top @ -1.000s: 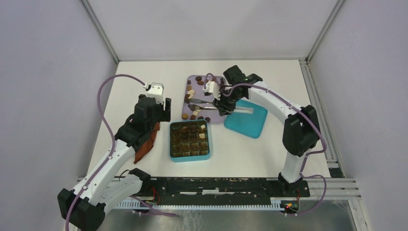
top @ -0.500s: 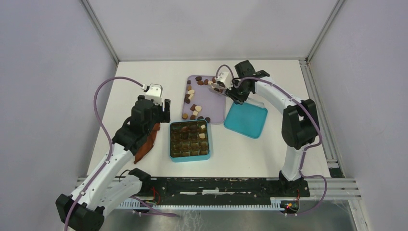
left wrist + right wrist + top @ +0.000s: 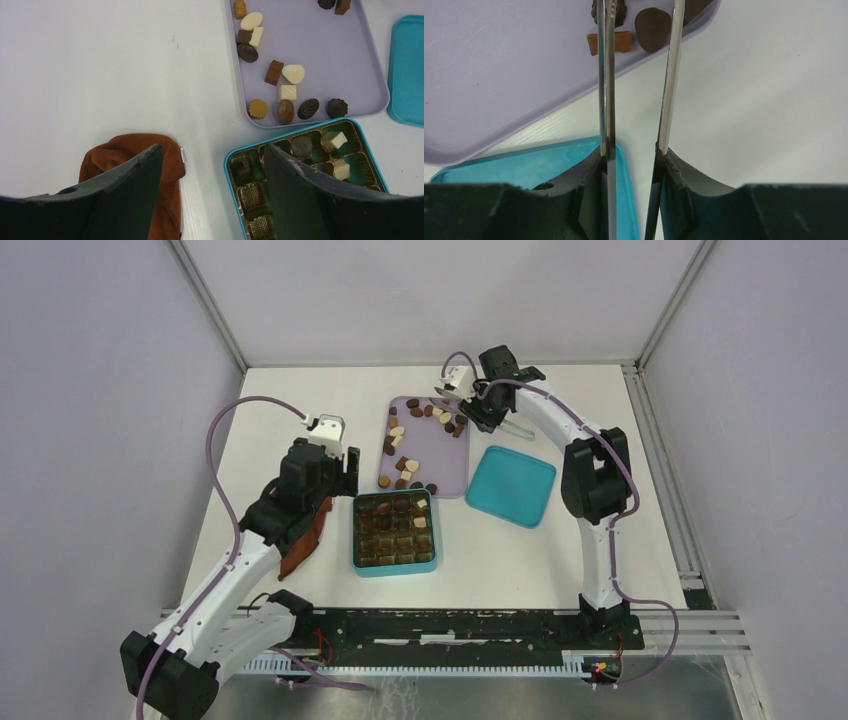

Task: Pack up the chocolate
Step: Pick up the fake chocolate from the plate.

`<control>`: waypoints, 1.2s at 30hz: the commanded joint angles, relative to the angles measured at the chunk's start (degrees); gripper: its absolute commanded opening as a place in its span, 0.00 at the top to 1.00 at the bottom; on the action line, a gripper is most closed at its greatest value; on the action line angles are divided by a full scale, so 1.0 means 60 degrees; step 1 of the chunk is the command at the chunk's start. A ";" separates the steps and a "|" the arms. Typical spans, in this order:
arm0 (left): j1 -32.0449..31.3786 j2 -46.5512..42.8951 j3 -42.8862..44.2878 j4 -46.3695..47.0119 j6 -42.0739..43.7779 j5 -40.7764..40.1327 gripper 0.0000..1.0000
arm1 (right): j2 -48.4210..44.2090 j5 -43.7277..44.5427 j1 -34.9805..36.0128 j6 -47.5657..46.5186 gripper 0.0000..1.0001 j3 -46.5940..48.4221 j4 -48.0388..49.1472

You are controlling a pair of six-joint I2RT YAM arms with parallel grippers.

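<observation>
No writing, label, brand, number or sign can be read in any view. The teal box [image 3: 395, 571], its lid [image 3: 511, 485], the lilac tray [image 3: 452, 462], the metal tweezers [image 3: 607, 75] and the chocolate pieces [image 3: 287, 93] show no legible marks.

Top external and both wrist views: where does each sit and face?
Top external: above and behind the robot, looking down on the table; left arm, right arm show.
Left wrist: looks down past the open left pincer at cloth, teal box, lilac tray.
Right wrist: looks along tongs clamped in the right pincer toward the tray's edge.
Shared: both wrist views catch the tray and teal lid.
</observation>
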 commanded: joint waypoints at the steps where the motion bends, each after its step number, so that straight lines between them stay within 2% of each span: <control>1: 0.0048 0.0136 0.0109 0.0227 0.0342 0.0169 0.20 | 0.0452 -0.0050 -0.0025 0.0196 0.58 0.0798 -0.0131; 12: 0.0049 0.0132 0.0126 0.0210 0.0358 0.0204 0.20 | 0.0797 -0.0107 -0.0026 0.0211 0.58 0.0691 -0.0138; 26: 0.0046 0.0032 0.0111 0.0210 0.0344 0.0226 0.20 | 0.1374 0.0171 -0.0032 0.0328 0.61 0.1302 -0.0294; 36: 0.0039 -0.0009 0.0113 0.0196 0.0347 0.0204 0.20 | 0.0982 0.0131 -0.0027 0.0373 0.88 0.1012 -0.0198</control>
